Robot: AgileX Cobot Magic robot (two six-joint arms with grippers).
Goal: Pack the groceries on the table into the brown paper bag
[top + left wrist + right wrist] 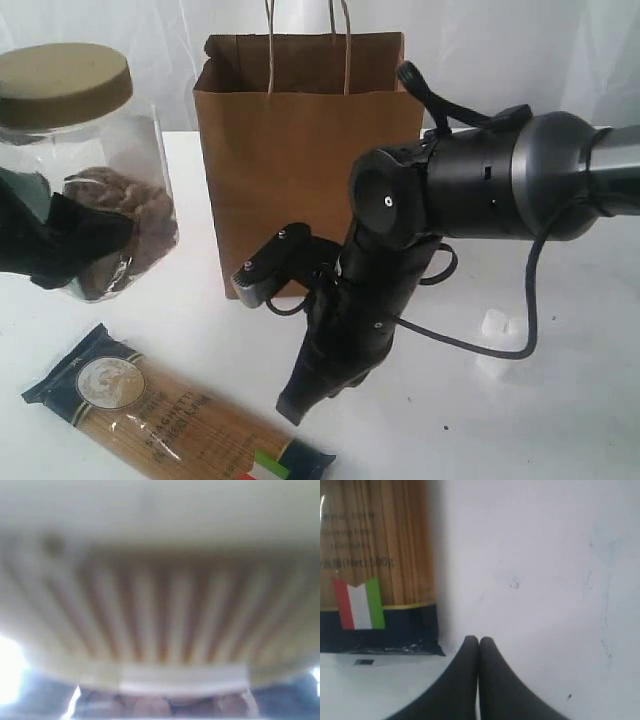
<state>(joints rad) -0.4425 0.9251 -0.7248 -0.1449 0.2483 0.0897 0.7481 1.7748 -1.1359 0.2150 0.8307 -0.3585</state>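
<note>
Left of the brown paper bag point(300, 150), the left gripper point(85, 245) is clasping the nut jar point(90, 140), likely for bagging; in front, the right gripper point(479, 650) is pointing down, closed and empty, beside the spaghetti packet point(170, 415).

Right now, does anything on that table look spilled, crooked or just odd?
Nothing looks spilled or damaged. The brown paper bag stands upright and open, the spaghetti packet lies flat, and the left pincer grips the nut jar. Only the white marshmallows sit loose on the table.
</note>
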